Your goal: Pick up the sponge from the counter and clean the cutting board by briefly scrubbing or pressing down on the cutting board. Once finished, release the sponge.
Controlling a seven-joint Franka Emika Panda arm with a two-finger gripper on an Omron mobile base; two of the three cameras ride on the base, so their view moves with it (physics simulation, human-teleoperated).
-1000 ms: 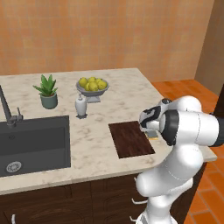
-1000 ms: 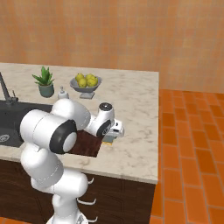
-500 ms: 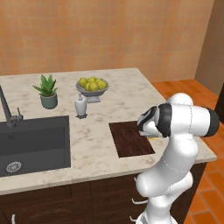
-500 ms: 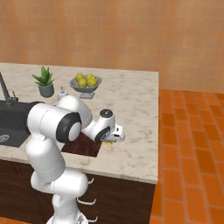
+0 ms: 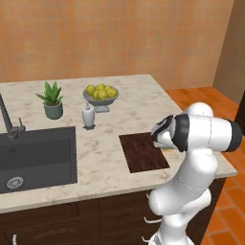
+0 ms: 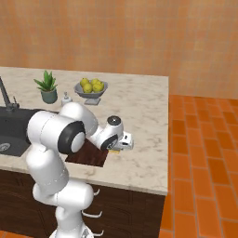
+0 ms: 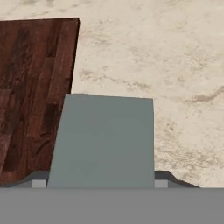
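Note:
The sponge (image 7: pixel 103 140) lies flat on the counter (image 7: pixel 166 61), grey-green top up, just off the right edge of the dark wood cutting board (image 7: pixel 30 78). My gripper (image 7: pixel 100 179) is down over it, a dark fingertip pressed flush against each side of the block. From the base, the gripper (image 5: pixel 160 142) hangs low at the board's (image 5: pixel 141 152) right edge, with a sliver of the sponge's yellow underside (image 5: pixel 167 151) beneath it. In the right base view the gripper (image 6: pixel 124 142) hides most of the sponge (image 6: pixel 117 151) beside the board (image 6: pixel 88 157).
A black sink (image 5: pixel 33 158) with a tap sits at the left of the counter. A soap dispenser (image 5: pixel 88 116), a bowl of lemons (image 5: pixel 100 93) and a potted plant (image 5: pixel 51 99) stand behind. The counter's right edge (image 5: pixel 210 148) is well away from the sponge.
The arm has folded further and brought the hand down onto the sponge at the board's right edge. Sponge and board have not moved.

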